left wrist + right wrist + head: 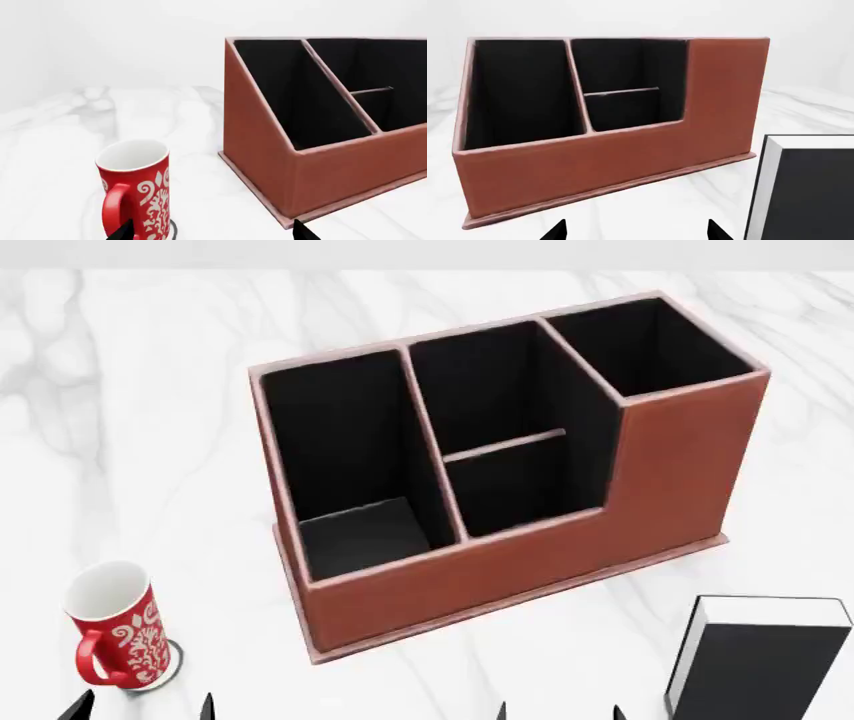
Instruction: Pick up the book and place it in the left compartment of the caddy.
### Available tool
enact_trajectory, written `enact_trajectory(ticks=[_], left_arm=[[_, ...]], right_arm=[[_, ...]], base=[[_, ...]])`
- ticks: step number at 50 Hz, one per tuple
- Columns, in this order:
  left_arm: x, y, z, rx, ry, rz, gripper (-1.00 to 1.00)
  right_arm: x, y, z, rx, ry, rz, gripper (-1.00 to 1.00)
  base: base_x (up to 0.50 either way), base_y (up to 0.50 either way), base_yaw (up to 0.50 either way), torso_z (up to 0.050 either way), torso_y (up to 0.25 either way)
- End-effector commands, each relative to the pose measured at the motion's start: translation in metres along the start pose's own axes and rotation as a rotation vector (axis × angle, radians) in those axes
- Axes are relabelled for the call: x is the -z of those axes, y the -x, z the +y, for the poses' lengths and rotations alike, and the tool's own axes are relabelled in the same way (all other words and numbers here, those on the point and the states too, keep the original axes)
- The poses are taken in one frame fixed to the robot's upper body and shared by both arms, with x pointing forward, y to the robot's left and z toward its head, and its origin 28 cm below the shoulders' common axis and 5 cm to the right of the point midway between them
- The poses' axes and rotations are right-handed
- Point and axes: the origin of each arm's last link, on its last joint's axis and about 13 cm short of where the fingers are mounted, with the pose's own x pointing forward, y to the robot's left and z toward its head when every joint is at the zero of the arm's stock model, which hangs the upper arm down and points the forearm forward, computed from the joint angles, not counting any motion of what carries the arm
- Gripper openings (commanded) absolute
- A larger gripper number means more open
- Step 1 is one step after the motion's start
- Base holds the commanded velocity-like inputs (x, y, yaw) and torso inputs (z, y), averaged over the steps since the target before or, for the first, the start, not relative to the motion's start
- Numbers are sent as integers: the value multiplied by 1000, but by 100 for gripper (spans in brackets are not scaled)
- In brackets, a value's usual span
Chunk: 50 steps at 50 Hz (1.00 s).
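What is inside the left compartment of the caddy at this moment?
Nothing: the left compartment of the caddy shows only black lining down to its floor. Its near bottom edge is hidden by the front wall. The book stands outside.

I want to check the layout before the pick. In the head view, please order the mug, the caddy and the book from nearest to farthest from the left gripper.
1. Mug: just above the left gripper, at the table's left.
2. Caddy: in the middle, further back.
3. Book: far right, by the right gripper.
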Motion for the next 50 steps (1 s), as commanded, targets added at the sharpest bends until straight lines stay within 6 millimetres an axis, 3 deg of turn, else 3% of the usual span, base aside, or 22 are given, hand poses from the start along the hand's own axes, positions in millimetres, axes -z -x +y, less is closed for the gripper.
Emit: enact_trajectory(ticks=[1,20,25,26,27,29,30,31,33,34,50], left_arm=[[1,1,-1,0,-11,-4,100],[0,2,-1,-2,-18,-11,100],[-39,-7,-2,0,-54,-35,100],[-96,-31,-9,17,124,-177,100],[-151,-40,-12,69,54,-335,100],[-245,-22,-13,86,44,-634,100],[-272,-24,-13,90,27,-649,100],[-282,-26,-13,89,9,-587,100],[-262,-28,-12,83,-21,-304,100],[-262,-28,-12,82,-21,-304,100],[-262,-29,-12,81,-27,-305,100]], right_arm=[[1,0,1,1,19,13,100],[1,1,3,3,39,20,100],[-38,-1,1,-22,42,32,100],[-93,-25,-13,-76,19,-111,100],[-146,-35,-7,-123,121,-264,100],[-238,-20,-3,-115,144,-554,100],[-263,-25,-5,-97,151,-555,100],[-273,-27,-6,-83,154,-492,100],[-253,-27,-8,-64,148,-194,100],[-250,-27,-9,-61,147,-150,100],[-252,-27,-8,-62,164,-150,100]], base=[[0,0,0,0,0],[0,0,0,0,0],[0,0,0,0,0],[0,0,0,0,0],[0,0,0,0,0],[0,0,0,0,0],[0,0,0,0,0],[0,0,0,0,0],[0,0,0,0,0],[0,0,0,0,0],[0,0,0,0,0]])
